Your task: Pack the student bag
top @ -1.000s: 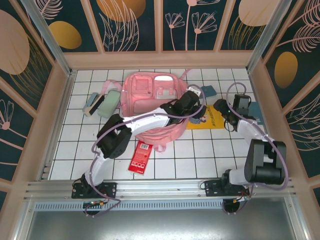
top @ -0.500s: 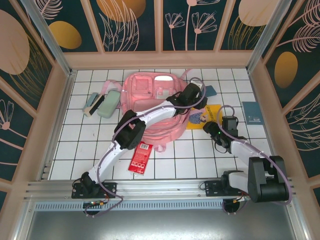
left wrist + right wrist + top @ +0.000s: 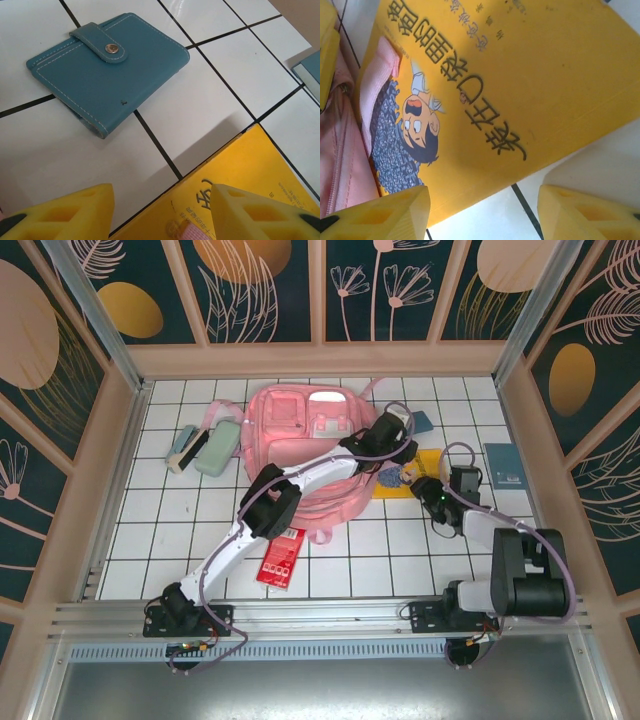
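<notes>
Far left on the tiled surface: one mint-green pencil case. At centre back: one student bag, its near side hidden under the left arm. Just below it: one red packet. Left claw parted, empty. One teal wallet. One yellow book, its edge tucked under pink fabric. Right claw parted, empty.
</notes>
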Controlling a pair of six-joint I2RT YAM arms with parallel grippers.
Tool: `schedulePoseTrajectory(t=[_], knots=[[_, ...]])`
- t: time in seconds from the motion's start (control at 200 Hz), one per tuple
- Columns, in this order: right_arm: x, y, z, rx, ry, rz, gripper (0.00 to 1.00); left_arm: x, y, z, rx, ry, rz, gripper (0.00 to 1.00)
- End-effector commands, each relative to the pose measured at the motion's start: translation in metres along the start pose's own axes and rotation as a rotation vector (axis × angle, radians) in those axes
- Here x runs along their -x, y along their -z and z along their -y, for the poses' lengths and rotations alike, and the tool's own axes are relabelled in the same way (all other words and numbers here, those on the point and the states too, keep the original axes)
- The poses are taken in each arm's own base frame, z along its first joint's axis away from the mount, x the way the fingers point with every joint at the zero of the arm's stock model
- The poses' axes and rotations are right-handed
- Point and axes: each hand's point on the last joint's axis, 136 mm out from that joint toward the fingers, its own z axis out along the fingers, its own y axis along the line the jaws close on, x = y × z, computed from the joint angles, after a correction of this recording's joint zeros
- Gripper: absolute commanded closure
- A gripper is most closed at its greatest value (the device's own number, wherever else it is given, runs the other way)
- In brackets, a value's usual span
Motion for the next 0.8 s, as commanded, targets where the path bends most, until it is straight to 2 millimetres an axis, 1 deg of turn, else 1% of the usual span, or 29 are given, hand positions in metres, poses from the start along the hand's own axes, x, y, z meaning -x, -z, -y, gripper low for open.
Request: schedulePoseTrajectory(t=[0.0,0.15,0.255,0.32,0.395,0.44,0.546,0.641,0.726,0.796], knots=[[0.046,-0.008,-0.012,0.045,0.041,0.141,0.41,-0.011,-0.008,-0.005,-0.001,0.016,-0.032,0.46],[0.068,-0.012,-0.017,0.054,0.042,0.173,0.43,-0.015,-0.011,-0.010,0.002,0.024,-0.046,0.45],[0.078,-0.014,-0.024,0.068,0.056,0.177,0.43,-0.017,-0.011,-0.022,0.044,0.016,-0.054,0.45],[0.085,-0.013,-0.028,0.075,0.070,0.190,0.43,-0.018,-0.011,-0.033,0.087,0.021,-0.054,0.45],[0.093,-0.012,-0.029,0.065,0.079,0.207,0.43,-0.018,-0.011,-0.046,0.127,0.036,-0.052,0.44],[0.095,-0.012,-0.030,0.068,0.077,0.204,0.43,-0.018,-0.011,-0.052,0.142,0.048,-0.055,0.44],[0.093,-0.012,-0.030,0.076,0.071,0.197,0.43,-0.024,-0.014,-0.061,0.167,0.066,-0.072,0.45],[0.087,-0.011,-0.029,0.083,0.065,0.191,0.43,-0.036,-0.018,-0.067,0.187,0.067,-0.101,0.45],[0.082,-0.011,-0.026,0.076,0.060,0.186,0.43,-0.047,-0.022,-0.079,0.233,0.069,-0.118,0.45],[0.076,-0.011,-0.022,0.070,0.054,0.175,0.43,-0.054,-0.025,-0.081,0.241,0.063,-0.139,0.45]])
